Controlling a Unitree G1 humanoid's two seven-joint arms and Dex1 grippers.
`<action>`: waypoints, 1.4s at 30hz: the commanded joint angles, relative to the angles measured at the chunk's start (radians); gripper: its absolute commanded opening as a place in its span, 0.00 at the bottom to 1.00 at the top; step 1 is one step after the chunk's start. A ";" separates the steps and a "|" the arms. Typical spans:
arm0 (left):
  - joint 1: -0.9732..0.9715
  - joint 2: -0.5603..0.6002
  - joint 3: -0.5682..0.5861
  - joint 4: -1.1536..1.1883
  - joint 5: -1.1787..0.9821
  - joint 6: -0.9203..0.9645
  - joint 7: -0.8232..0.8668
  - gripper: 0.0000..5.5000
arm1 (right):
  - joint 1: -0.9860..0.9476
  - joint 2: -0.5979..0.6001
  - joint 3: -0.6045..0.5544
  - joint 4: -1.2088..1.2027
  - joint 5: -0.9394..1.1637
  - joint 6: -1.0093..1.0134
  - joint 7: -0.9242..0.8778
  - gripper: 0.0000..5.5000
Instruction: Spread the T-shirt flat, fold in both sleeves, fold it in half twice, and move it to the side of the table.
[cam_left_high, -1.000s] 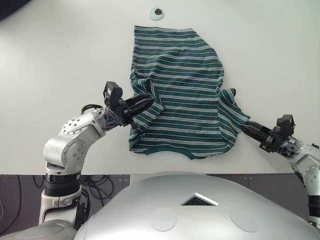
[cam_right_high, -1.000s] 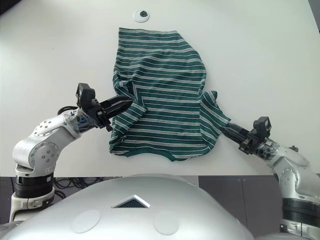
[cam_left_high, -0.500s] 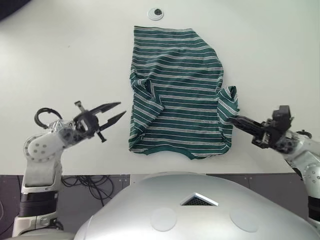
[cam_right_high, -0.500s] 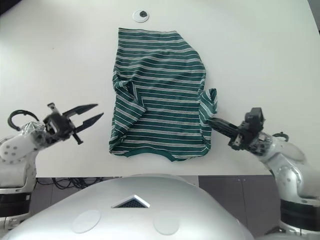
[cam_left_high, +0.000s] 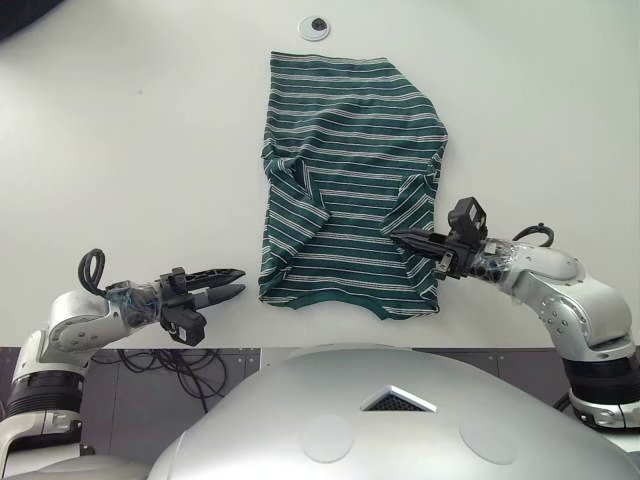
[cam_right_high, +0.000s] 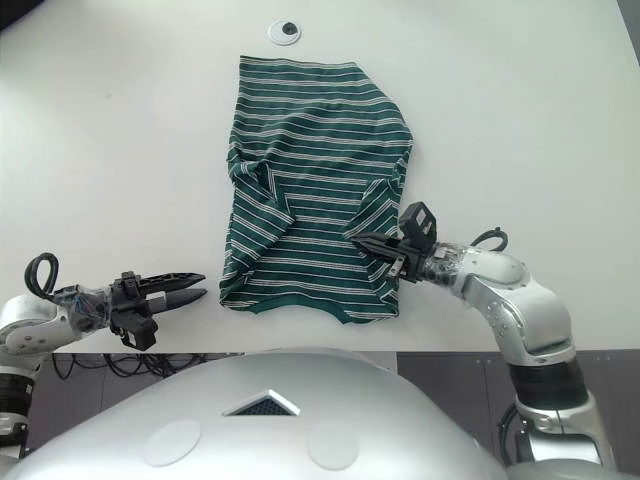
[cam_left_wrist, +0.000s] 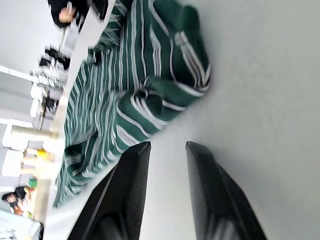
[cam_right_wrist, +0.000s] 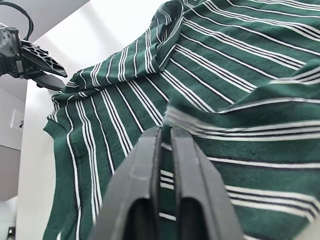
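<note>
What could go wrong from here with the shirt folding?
The right claw is closed on the right sleeve laid over the T-shirt; if it pulls back without opening, that fold may come undone. The left sleeve looks bunched rather than flat, so the half folds could turn out lumpy.

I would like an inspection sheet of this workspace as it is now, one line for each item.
Surface: white table, flat.
Job's things: green striped T-shirt lies mid-table, both sleeves turned in onto the body, cloth wrinkled; not yet folded in half.
Clutter: small round disc with a dark centre, just beyond the shirt's far edge.
Claws: left claw open, over bare table beside the shirt's near left corner; right claw shut on the right sleeve.
Cables: black loop at the left wrist; loose cables below the table's near edge.
Surroundings: blurred room beyond the table; details cannot be told.
</note>
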 joint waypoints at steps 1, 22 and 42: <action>-0.019 -0.030 -0.056 -0.069 0.130 0.008 0.039 0.23 | 0.015 -0.023 -0.060 -0.043 0.038 0.012 0.024 0.19; -0.049 0.025 -0.204 -0.162 0.261 0.050 0.249 0.00 | 0.356 -0.168 -0.149 0.398 -0.719 -1.516 0.257 0.20; 0.087 0.290 -0.413 -0.413 -0.437 0.533 -0.047 0.00 | 0.367 -0.335 0.128 0.353 -0.567 -1.396 0.156 0.00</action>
